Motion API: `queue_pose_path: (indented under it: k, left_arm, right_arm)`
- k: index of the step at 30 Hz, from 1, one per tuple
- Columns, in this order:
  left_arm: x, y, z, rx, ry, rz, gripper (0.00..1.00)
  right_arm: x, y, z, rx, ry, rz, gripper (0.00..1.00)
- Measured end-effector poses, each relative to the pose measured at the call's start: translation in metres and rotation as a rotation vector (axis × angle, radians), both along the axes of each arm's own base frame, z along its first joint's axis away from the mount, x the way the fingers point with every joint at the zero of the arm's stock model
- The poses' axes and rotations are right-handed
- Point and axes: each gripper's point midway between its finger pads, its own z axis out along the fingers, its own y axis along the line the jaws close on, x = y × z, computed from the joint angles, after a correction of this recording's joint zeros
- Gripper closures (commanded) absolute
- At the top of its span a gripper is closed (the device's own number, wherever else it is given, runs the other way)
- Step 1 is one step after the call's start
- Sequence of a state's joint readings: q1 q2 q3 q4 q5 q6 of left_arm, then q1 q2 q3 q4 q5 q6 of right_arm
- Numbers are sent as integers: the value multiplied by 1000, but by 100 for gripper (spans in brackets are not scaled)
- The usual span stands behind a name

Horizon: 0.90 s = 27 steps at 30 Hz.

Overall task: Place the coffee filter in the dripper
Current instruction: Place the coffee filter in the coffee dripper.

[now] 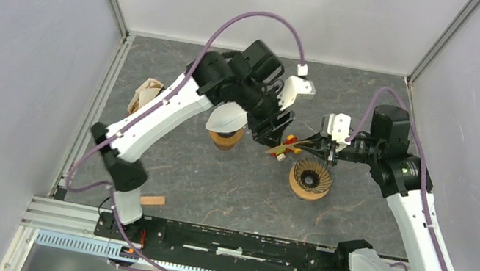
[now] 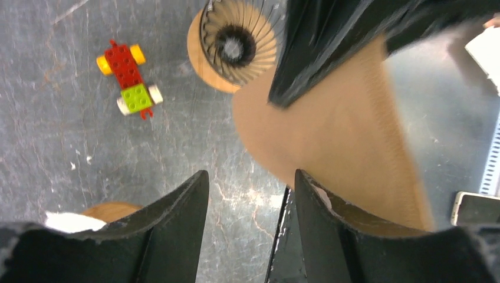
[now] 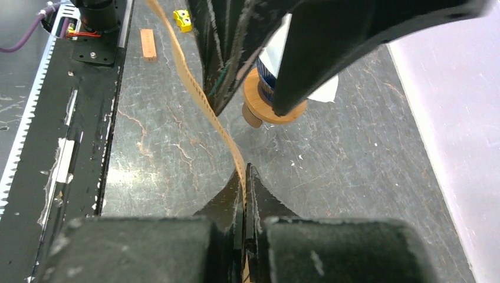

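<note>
Paper, brown and crumpled [image 1: 146, 94], lies at the far left of the grey stone-patterned table [image 1: 212, 190]. A small rectangular wooden block [image 1: 152, 200] sits near the left arm's base.

Further right, under the left arm's forearm, stands a dripper on a round wooden base with a white paper filter in it [image 1: 226, 132].

Left gripper [image 2: 250, 177]: reaches toward the middle of the table, pointing down. Its two black fingers [image 2: 188, 218] stand apart with bare table visible between the tips. They grip nothing. The flat brown paper coffee filter [image 2: 330, 135] passes behind the right-hand finger in the left wrist view. The right wrist view shows it edge-on, running close beside one of those fingers. Contact cannot be told.

A toy of red, green and yellow bricks with white wheels [image 2: 128, 79] lies on the table just beside the left gripper's tips in the top view, left of the empty dripper.

Coffee filter: held above the table between the two grippers, fanning out from the right gripper toward the left one. In the left wrist view its edge overlaps the rim of the black ribbed dripper on a round wooden base [image 1: 311, 178]. It is not seated inside. That dripper stands near the table's centre-right, below both grippers in the top view, with its ribbed cone uncovered.

Right gripper [image 3: 244, 177]: comes in from the right, with its jaws pressed together and a corner of the coffee filter pinched between the tips.
</note>
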<state>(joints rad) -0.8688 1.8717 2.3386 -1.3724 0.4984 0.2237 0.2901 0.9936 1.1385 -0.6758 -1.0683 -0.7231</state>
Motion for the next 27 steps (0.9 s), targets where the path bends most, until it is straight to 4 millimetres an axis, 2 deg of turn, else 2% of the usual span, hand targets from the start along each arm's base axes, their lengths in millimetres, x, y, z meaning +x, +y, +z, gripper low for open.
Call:
queue_pose_path:
  k: [4, 10, 14, 21, 24, 27]
  left_arm:
    - [-3, 14, -20, -35, -39, 52, 37]
    - [10, 13, -10, -159, -157, 122, 32]
    - [11, 23, 1, -204, -221, 152, 26]
    - [-8, 66, 27, -268, -351, 147, 20]
    - [-22, 79, 26, -292, -371, 99, 25]
    - [-32, 79, 17, -303, -352, 42, 32]
  right_arm:
    - [-5, -2, 0, 18, 12, 12, 100]
    - [-10, -1, -4, 49, 74, 27, 100]
    - [-10, 0, -7, 79, 122, 33, 100]
    - [-13, 7, -16, 140, 234, 75, 100]
    - [-13, 10, -20, 163, 287, 90, 100]
    - [-13, 11, -20, 178, 314, 95, 100]
